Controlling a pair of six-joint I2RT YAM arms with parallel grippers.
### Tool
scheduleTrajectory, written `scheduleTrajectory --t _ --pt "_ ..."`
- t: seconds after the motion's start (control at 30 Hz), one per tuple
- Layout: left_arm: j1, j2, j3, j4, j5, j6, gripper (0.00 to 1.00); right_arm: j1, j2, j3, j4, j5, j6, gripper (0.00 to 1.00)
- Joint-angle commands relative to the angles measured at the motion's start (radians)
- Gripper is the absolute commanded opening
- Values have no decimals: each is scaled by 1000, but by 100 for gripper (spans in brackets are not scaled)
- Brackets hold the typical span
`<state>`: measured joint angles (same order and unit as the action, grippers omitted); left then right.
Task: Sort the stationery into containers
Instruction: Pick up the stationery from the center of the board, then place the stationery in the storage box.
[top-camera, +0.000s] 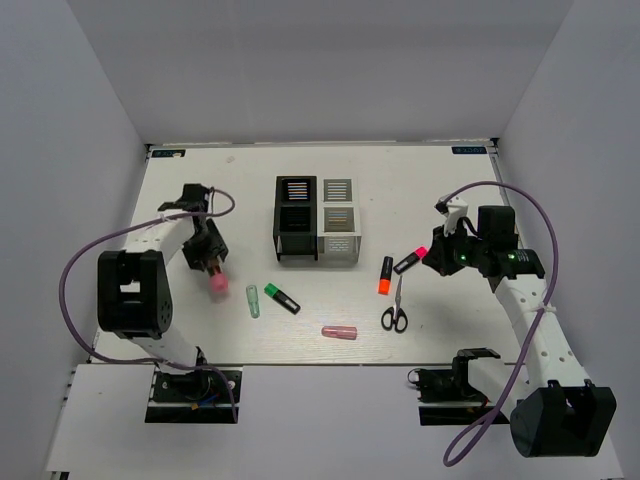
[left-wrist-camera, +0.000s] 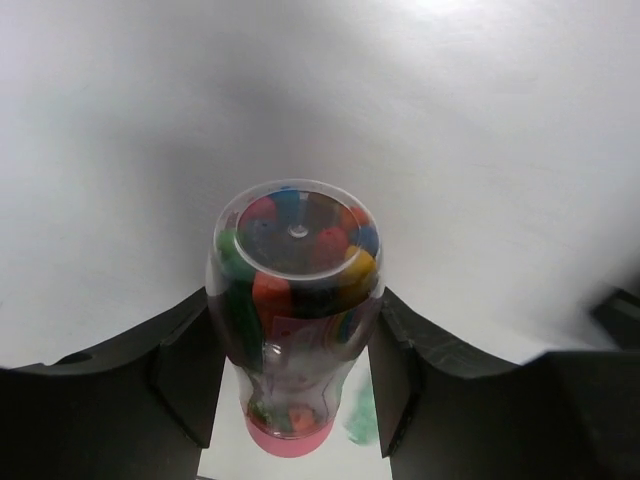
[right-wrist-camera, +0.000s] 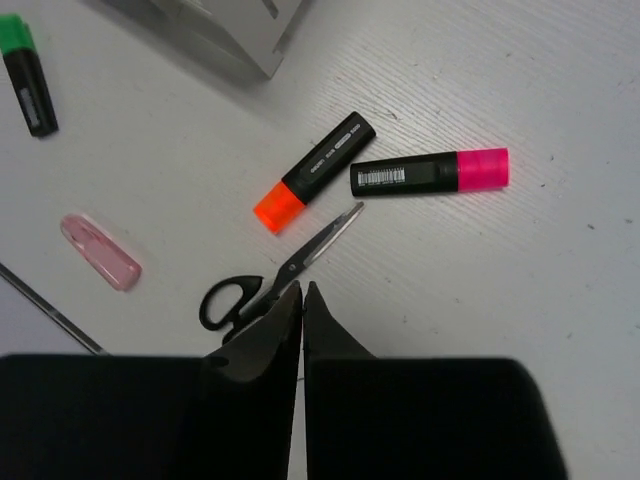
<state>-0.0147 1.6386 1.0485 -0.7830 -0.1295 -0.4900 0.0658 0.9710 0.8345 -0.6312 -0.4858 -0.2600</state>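
Black fingers of the left gripper fill the bottom of the left wrist view, closed against both sides of a clear bottle. It is packed with coloured pieces and has a pink cap at its far end; whether it touches the table cannot be told. From above, this bottle sits at the left of the table. Just right of it lie a pale green tube and a green highlighter, side by side, with a pink tube nearer the front edge. Beyond them, at mid-table, the black organiser and the white organiser stand touching, black on the left. On the other side, the right gripper has its fingers pressed together with nothing between them. It hovers high above the table, to the right of the scissors, which lie closed with the black handles toward the near edge. Past the blade tip lie an orange highlighter and a pink highlighter, close together but apart.
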Motion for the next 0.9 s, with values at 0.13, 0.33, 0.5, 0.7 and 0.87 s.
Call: scheduleTrajectory --t 0.13,0.33,0.5,0.7,0.87 --pt "-257 -158 335 74 128 57 1 0 24 5 -28 -127 -53 72" --pt "-445 -174 331 385 128 301 1 -1 23 -6 -41 -181 -96 28" --pt "-459 -158 222 775 264 427 1 0 35 -5 -71 -272 -171 0" --pt "-461 -77 131 1195 312 556 1 0 37 -21 -107 -396 -286 0" --pt "-464 -1 159 1286 294 602 1 -3 -11 -67 -122 -461 -436 0"
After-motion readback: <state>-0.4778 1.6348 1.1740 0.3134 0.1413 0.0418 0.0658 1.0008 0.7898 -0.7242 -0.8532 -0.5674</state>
